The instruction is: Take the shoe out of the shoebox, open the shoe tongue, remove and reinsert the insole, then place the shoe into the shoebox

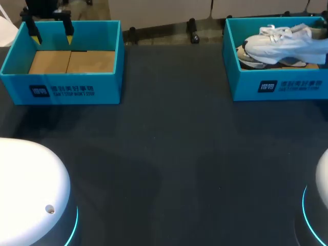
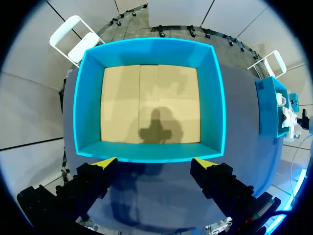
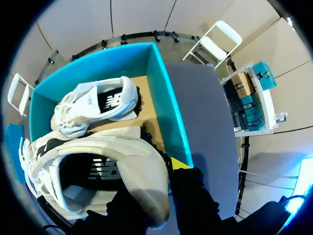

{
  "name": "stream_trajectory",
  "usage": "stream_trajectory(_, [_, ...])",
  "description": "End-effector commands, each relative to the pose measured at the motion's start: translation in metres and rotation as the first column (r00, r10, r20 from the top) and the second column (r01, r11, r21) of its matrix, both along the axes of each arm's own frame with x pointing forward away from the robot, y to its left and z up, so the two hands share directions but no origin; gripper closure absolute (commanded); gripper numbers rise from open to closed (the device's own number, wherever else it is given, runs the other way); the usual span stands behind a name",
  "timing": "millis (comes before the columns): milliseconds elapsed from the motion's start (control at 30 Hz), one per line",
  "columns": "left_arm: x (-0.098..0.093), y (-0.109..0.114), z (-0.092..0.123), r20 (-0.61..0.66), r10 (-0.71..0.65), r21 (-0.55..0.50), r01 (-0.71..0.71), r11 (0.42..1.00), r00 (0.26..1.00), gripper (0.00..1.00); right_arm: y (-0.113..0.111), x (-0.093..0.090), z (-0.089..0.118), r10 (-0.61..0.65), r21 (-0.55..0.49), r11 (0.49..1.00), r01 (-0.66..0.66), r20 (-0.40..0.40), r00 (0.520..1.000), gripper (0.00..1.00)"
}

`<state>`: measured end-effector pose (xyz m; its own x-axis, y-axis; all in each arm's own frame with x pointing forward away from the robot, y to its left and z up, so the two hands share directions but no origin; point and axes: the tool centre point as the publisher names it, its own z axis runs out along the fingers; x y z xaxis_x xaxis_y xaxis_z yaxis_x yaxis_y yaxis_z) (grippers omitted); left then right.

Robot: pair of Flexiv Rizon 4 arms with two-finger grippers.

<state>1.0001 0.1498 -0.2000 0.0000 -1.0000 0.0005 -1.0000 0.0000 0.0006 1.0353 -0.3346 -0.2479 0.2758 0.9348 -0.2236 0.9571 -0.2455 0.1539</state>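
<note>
A white shoe [image 1: 284,43] hangs tilted just above the rim of the blue shoebox [image 1: 277,84] at the far right. In the right wrist view my right gripper [image 3: 166,171] is shut on the heel collar of this shoe [image 3: 132,161]. One yellow tip shows outside the collar; the other finger is hidden inside the shoe. A second white shoe [image 3: 98,103] lies on its side in the box [image 3: 166,98] ahead of the gripper. My left gripper [image 1: 52,36] stands open over the far edge of the far-left blue box.
The far-left blue box [image 1: 61,82] holds only its cardboard floor [image 2: 146,103], with the left gripper [image 2: 156,164] open just outside its near wall. Dark tabletop [image 1: 169,143] spreads between the boxes. White robot bases [image 1: 31,189] sit at the near corners.
</note>
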Motion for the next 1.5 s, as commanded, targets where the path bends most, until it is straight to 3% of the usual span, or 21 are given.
stream_trajectory(33, [0.000,0.000,0.000,0.000,0.000,0.000,0.000,1.000,1.000,0.00,0.010,-0.017,0.048,0.011,-0.003,1.000,-0.011,0.005,1.000,1.00])
stream_trajectory(167, [0.000,0.000,0.000,0.000,0.000,0.000,0.000,1.000,1.000,0.00,0.018,-0.027,0.070,0.027,-0.004,1.000,-0.027,-0.021,0.999,1.00])
stream_trajectory(767, [0.000,0.000,0.000,0.000,0.000,0.000,0.000,1.000,1.000,0.00,0.018,-0.027,0.070,0.027,-0.004,1.000,-0.027,-0.021,0.999,1.00])
stream_trajectory(1167, [0.000,0.000,0.000,0.000,0.000,0.000,0.000,1.000,1.000,0.00,0.075,-0.097,0.082,-0.046,-0.066,0.997,0.046,-0.003,0.999,1.00])
stream_trajectory(1500, [0.000,0.000,0.000,0.000,0.000,0.000,0.000,1.000,1.000,0.00,0.116,-0.164,0.086,0.020,-0.104,0.994,-0.020,-0.005,1.000,1.00])
